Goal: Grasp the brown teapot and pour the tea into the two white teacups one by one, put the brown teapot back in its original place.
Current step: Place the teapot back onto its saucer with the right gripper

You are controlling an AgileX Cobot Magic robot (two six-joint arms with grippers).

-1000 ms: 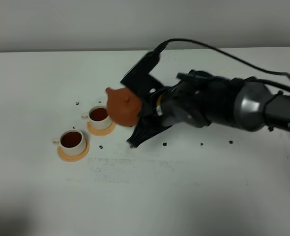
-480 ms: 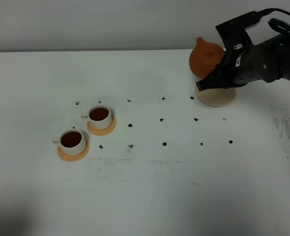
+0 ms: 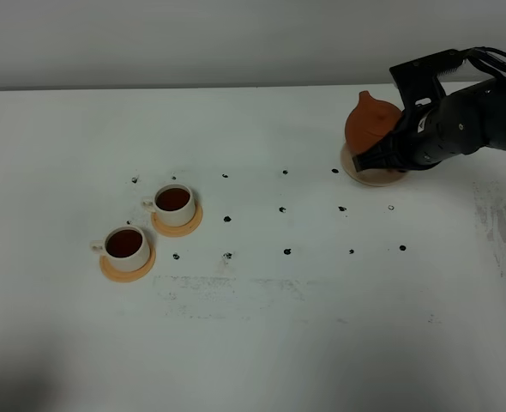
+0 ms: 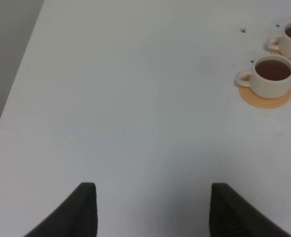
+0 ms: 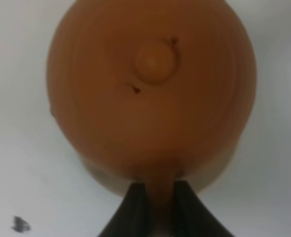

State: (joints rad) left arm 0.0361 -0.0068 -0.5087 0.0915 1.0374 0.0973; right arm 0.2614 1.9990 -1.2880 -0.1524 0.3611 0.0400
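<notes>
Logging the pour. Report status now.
Right gripper shut on brown teapot, at the beige coaster. Left gripper open, idle. Both teacups filled. Nothing obstructing.

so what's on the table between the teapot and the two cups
Only bare table with a few small dark marks lies between the teapot and the cups; the high view shows it.

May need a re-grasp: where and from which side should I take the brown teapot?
Take the brown teapot by its side handle, where the right gripper already pinches it. Come from the right, opposite the left-pointing spout. The round body looks too wide and smooth, and the lid knob would probably only lift the lid.
</notes>
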